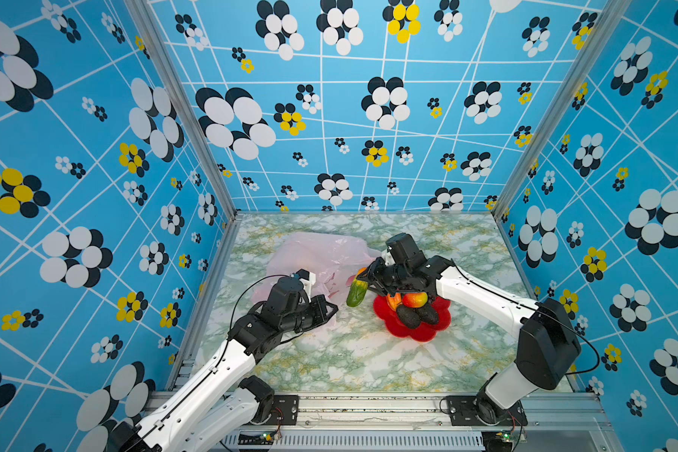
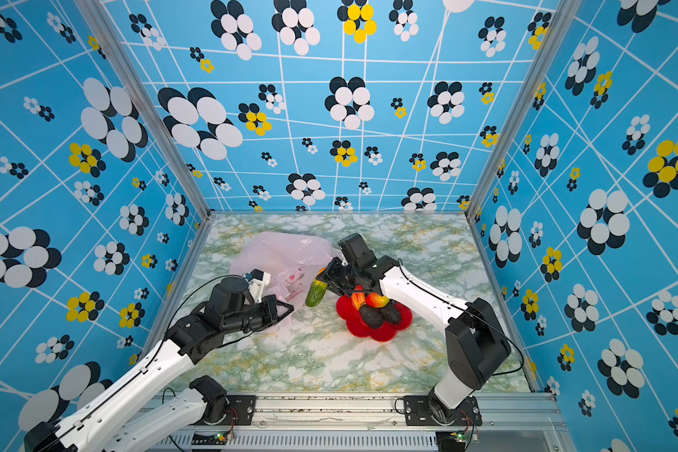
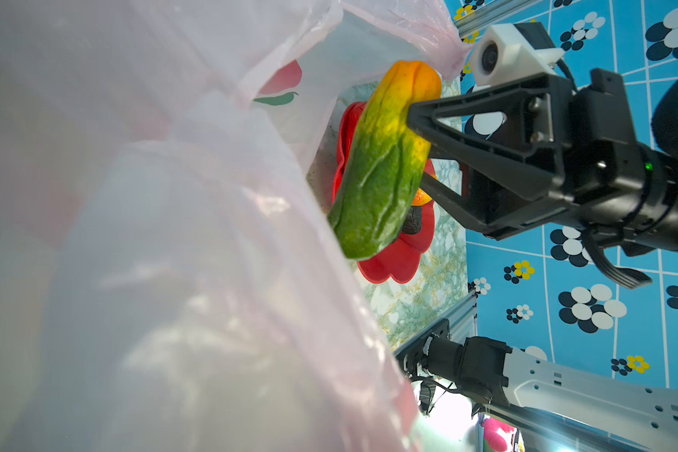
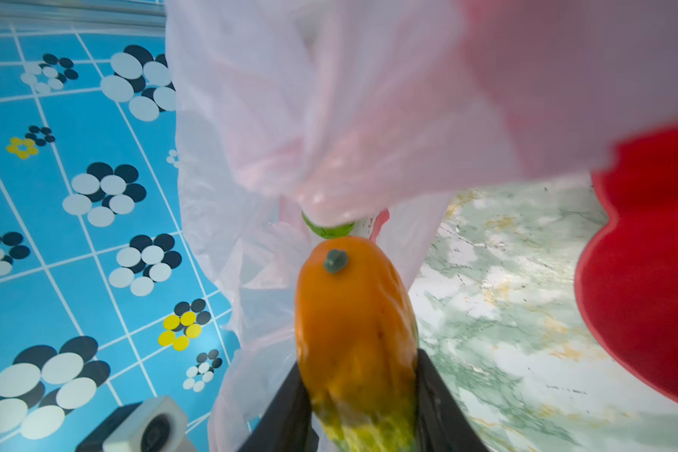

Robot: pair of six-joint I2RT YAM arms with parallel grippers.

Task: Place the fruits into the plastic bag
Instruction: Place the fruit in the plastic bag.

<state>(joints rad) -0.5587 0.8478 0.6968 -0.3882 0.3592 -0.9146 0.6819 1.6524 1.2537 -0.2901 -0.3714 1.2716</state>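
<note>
We hold the bag at our left and a long fruit just beside it.

On the left, our left gripper (image 1: pixel 329 310) has its fingers closed tight on a fold at the near edge of the plastic bag (image 1: pixel 321 250), which lies crumpled and pale pink on the marbled table (image 1: pixel 368 364). Just beside the bag's right edge hangs the green-and-orange fruit (image 3: pixel 382 164), tilted with its orange end up. Our right gripper (image 3: pixel 415 150) clamps it at its yellow upper part, one finger on each side. Farther right, the red plate (image 1: pixel 419 335) carries a red-yellow fruit (image 1: pixel 415 299) and two dark fruits (image 1: pixel 417 316).
</note>
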